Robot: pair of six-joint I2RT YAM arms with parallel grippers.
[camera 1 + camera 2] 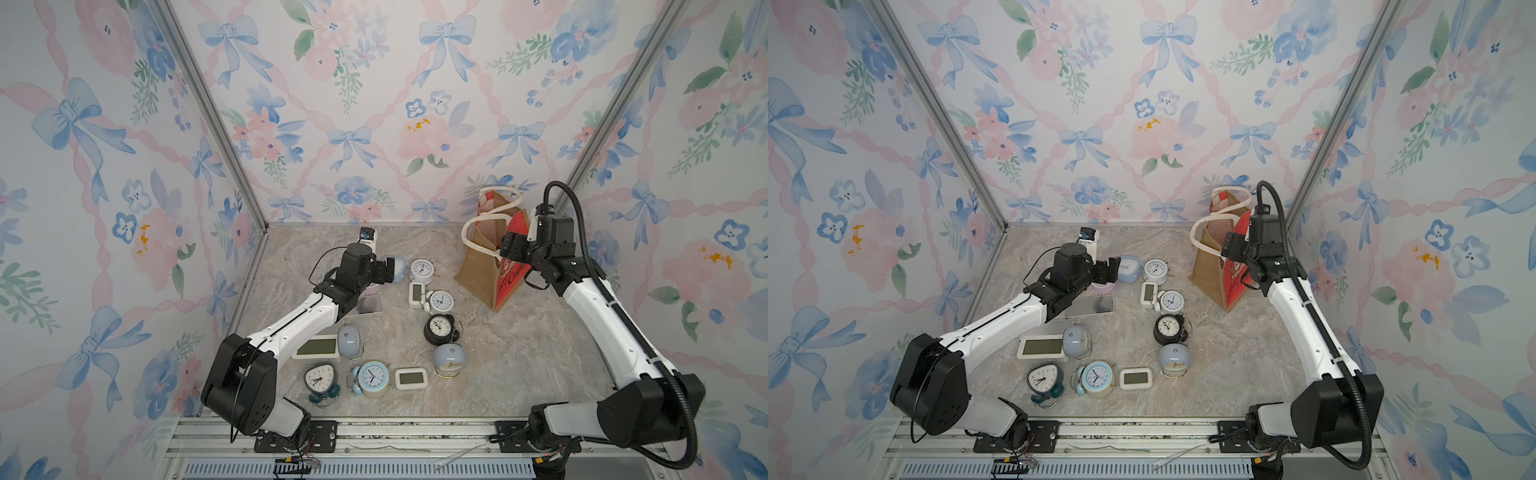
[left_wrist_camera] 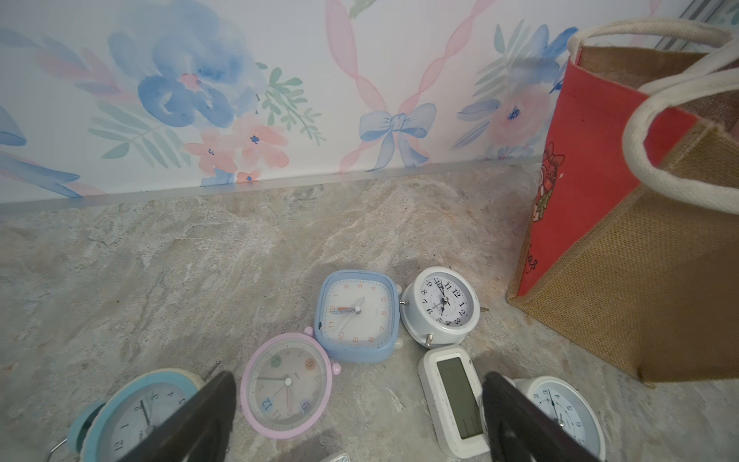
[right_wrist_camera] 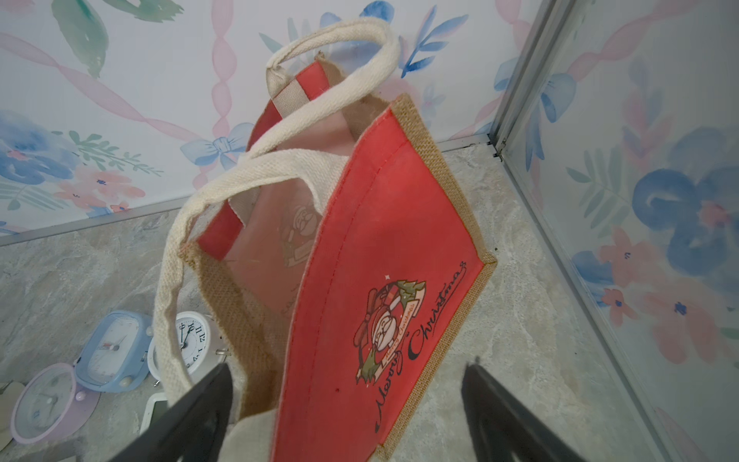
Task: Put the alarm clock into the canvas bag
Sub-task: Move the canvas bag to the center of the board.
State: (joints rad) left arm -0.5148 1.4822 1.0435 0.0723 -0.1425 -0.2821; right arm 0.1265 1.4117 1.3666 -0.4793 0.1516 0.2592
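While no alarm clock is being carried yet, the entry is reading as follows.

Item 1, left gripper (image 2: 358, 378): jaws standing wide apart with nothing between them, hanging over the rear cluster of clocks. The pink round alarm clock (image 2: 286, 386) and the blue square alarm clock (image 2: 358, 316) are lying face-up and touching each other, with a white round clock (image 2: 440, 306) just beside the blue one. Which one is being targeted cannot be told.

Item 2, right gripper (image 3: 348, 367): jaws spread, one on either side of the red panel of the canvas bag (image 3: 392, 240), not visibly pressing on it. The bag is standing at the rear right corner, mouth up, with its rope handles (image 3: 256, 168) looping across the opening. No clock is showing in the part of the interior that can be seen.

Hazards, as judged: the clocks are crowding one another, so closing jaws are likely to be nudging a neighbour or pinching two. The bag is soft-sided, so a careless push is risking a collapsed mouth or a tip-over. A handle lying over the opening could be blocking a drop.

Setting: a marbled grey-beige tabletop (image 1: 519, 353), walled on three sides by wallpaper (image 1: 374, 104) bearing blue bows, pink ribbons and flowers, with aluminium corner posts (image 1: 216, 124).
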